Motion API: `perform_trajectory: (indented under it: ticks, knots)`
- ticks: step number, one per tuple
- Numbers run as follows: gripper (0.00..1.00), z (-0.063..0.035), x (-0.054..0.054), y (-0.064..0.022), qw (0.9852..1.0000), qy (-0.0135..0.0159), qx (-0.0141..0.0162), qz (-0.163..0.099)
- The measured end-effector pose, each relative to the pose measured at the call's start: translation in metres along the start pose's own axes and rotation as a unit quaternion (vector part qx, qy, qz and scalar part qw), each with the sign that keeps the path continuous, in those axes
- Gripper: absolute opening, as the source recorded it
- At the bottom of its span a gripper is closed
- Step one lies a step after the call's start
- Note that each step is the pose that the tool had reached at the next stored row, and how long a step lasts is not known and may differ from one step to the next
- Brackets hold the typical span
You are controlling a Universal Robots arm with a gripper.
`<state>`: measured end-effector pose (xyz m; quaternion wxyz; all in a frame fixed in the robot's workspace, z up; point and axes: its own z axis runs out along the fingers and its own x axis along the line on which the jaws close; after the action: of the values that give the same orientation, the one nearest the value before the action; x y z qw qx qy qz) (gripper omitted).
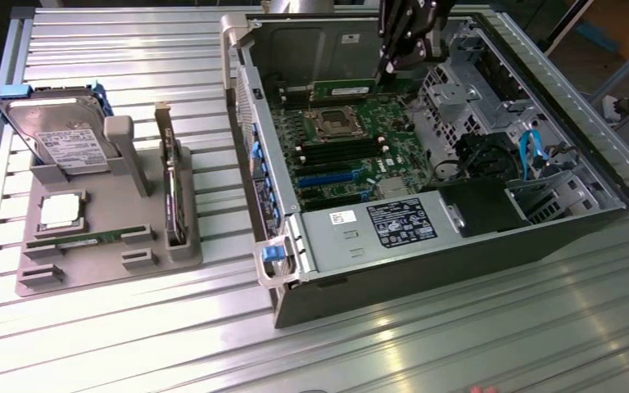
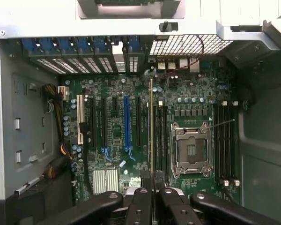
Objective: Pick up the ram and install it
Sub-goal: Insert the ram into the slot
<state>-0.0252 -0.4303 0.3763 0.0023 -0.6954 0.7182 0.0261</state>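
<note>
1. Exterior view, nearest: ribbed metal tabletop [image 1: 424,352] carrying open computer case [image 1: 402,278], laid on its side so motherboard [image 1: 347,155] faces up for reach from above.
2. Toward the exterior view's left: grey holder [image 1: 85,272] keeping hard drive [image 1: 58,135], expansion card [image 1: 170,188] and silver CPU chip [image 1: 61,209] in separate recesses, likely for easy picking. Second green stick [image 1: 79,239] lying in its front groove.
3. Pincer [image 1: 393,67] down inside the case at the far end, pinching the ram [image 1: 342,85]. Ram sticking out from the fingertips toward the exterior view's left, above the board.
4. Wrist view, nearest: black pincer [image 2: 152,183] pressed together on the ram [image 2: 151,126], apparently gripped near one end. Seen edge-on as a thin line running away from the fingertips.
5. Ram parallel to memory slots [image 2: 161,136], over or just beside those next to empty CPU socket [image 2: 191,149]. Held lengthwise, probably to line up with a slot. Seated or hovering: cannot tell.
</note>
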Motion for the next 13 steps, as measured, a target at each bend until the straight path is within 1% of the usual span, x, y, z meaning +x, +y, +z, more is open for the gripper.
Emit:
perform_trajectory:
  ticks: [3,13]
  knots:
    - [0.12,0.0056,0.0,-0.0034,1.0,0.0,0.0,0.0]
    - [0.12,0.015,0.0,-0.0112,1.0,0.0002,0.0,0.0]
